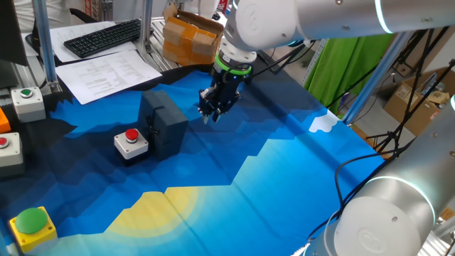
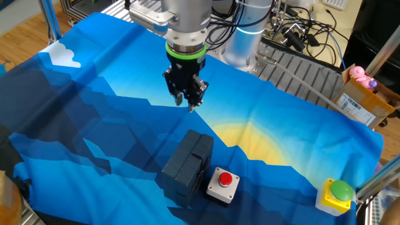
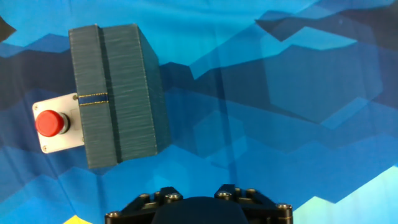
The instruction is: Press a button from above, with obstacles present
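Note:
The button point(image 1: 131, 135) is small, round and red, on a small white square box on the blue cloth; it also shows in the other fixed view point(image 2: 225, 180) and at the left of the hand view point(image 3: 48, 122). The obstacle, a dark blue-black block point(image 1: 162, 121), stands right beside the button box, between it and my gripper; the other fixed view point(image 2: 187, 164) and the hand view point(image 3: 115, 93) show it too. My gripper point(image 1: 212, 112) hangs above the cloth, apart from the block and pointing down, as the other fixed view point(image 2: 186, 100) also shows. Its fingertips are hidden in the hand view.
A big green button on a yellow box point(image 1: 30, 222) sits at the cloth's near corner. Two grey boxes, one with a green button point(image 1: 27, 99) and one with a red button point(image 1: 6, 146), stand at the left edge. A keyboard point(image 1: 103, 37), papers and a cardboard box point(image 1: 188, 35) lie behind.

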